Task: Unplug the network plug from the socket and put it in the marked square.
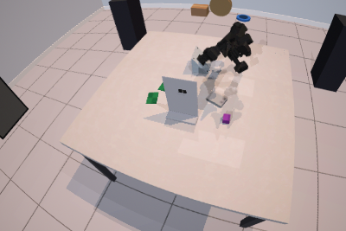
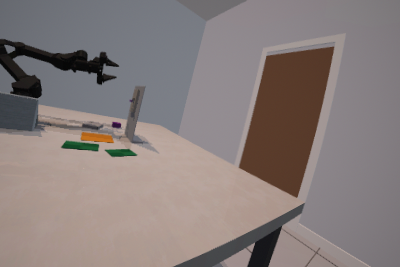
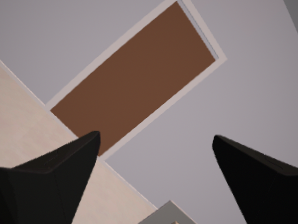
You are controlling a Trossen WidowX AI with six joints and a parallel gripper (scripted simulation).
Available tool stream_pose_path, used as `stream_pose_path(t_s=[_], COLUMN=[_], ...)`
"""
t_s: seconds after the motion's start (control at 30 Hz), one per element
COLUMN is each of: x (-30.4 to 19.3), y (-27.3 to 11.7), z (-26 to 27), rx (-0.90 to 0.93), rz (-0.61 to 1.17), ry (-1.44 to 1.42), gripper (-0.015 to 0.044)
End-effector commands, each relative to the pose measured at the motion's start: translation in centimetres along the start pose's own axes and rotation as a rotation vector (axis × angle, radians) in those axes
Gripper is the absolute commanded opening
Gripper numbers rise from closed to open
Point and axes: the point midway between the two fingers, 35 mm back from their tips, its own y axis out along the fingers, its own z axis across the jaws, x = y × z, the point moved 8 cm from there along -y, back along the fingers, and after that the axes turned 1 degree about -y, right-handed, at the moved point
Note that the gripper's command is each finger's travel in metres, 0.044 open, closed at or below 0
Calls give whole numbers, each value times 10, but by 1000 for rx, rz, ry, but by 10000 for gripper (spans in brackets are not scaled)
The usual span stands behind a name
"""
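The upright grey panel (image 1: 182,101) (image 2: 136,112) stands near the middle of the table (image 1: 130,144) (image 2: 150,202). Two dark socket holes (image 1: 181,90) show on its face in the top view. In the exterior view a small purple plug (image 2: 132,100) sticks out of the panel on the arm's side. A pale marked square (image 1: 212,148) lies on the table in front of the panel. My gripper (image 1: 240,67) (image 2: 108,69) (image 3: 158,139) is open and empty. It hangs in the air higher than the panel's top and well short of the plug.
A small purple block (image 1: 226,118) (image 2: 116,124) lies on the table beside the panel. Green pads (image 1: 152,98) (image 2: 80,145) and an orange pad (image 2: 97,137) lie flat nearby. A grey box (image 2: 17,111) stands by the arm's base. Black pillars (image 1: 127,20) (image 1: 330,54) stand off the table.
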Motion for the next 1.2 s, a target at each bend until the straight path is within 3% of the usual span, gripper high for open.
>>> stream_pose_path(t_s=[0.0,0.3,0.73,1.17], x=[-1,-50,-127,-195], y=[1,24,34,16], z=[0,-6,-18,-28], rx=[0,-11,-10,13], rz=[1,58,151,246], ry=[-3,-156,-387,-609], gripper=[374,156,156,156])
